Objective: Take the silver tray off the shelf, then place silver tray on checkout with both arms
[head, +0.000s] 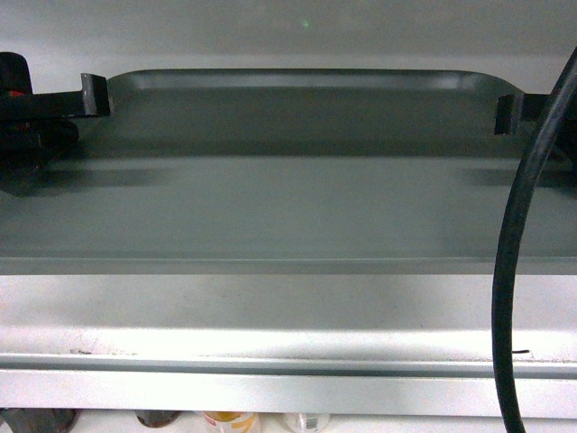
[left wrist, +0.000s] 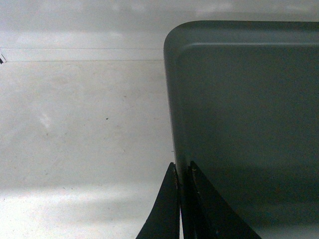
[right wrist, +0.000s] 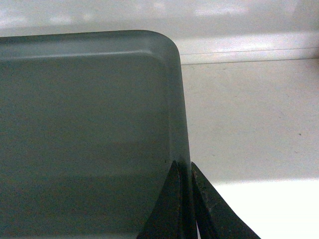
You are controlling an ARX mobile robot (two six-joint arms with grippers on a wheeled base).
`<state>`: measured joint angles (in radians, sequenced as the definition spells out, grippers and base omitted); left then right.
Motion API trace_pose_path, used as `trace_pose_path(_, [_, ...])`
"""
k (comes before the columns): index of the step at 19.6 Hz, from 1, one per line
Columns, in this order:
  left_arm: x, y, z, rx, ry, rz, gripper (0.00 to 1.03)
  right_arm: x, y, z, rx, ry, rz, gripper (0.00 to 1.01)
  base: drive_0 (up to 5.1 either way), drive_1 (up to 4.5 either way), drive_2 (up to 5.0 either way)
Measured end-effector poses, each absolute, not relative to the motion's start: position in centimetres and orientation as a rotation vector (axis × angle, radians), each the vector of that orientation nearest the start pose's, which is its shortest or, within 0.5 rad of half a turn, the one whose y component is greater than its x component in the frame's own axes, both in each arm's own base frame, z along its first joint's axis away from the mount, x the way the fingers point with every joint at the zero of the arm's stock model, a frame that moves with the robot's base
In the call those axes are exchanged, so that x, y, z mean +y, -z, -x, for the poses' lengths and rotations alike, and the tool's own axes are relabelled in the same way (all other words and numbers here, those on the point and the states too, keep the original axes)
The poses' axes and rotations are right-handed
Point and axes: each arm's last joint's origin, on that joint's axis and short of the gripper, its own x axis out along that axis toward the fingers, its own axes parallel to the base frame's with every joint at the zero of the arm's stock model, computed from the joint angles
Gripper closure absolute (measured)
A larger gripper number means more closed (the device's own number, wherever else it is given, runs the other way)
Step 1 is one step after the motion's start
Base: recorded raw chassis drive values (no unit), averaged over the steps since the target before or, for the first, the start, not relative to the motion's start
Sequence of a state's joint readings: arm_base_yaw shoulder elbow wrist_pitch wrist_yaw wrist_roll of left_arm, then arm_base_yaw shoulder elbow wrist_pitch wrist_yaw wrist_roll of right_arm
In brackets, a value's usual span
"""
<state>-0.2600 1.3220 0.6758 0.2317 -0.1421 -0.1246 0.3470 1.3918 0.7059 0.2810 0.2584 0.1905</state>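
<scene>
Tray edges are what we are gripping on both sides: our left gripper (left wrist: 182, 172) is clamping the left rim of the silver tray (head: 288, 198), one jaw outside the rim and one inside, and our right gripper (right wrist: 184, 169) is pinching the right rim in the same way. In the head view we are seeing the left gripper (head: 95, 95) and the right gripper (head: 507, 113) meeting the tray's far corners, with a thick black cable (head: 514, 271) hanging down the right of the picture. The tray is lying flat over the shelf (head: 288, 320), its near edge running just behind the shelf's pale front lip. Our wrist views are showing white shelf surface (left wrist: 84, 124) beside each rounded corner. Bottle tops (head: 230, 420) are peeking out below the lip.
</scene>
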Motion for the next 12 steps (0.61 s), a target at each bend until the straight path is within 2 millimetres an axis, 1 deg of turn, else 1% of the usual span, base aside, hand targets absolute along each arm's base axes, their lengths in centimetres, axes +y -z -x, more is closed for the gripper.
trace_pose_path(12, [-6.66,-22.1,-26.68,0.412,0.085,0.039,1.0,9.13,-21.67,-27.38,0.395,-0.051,-0.067,0.98,0.0,0.0,0.0])
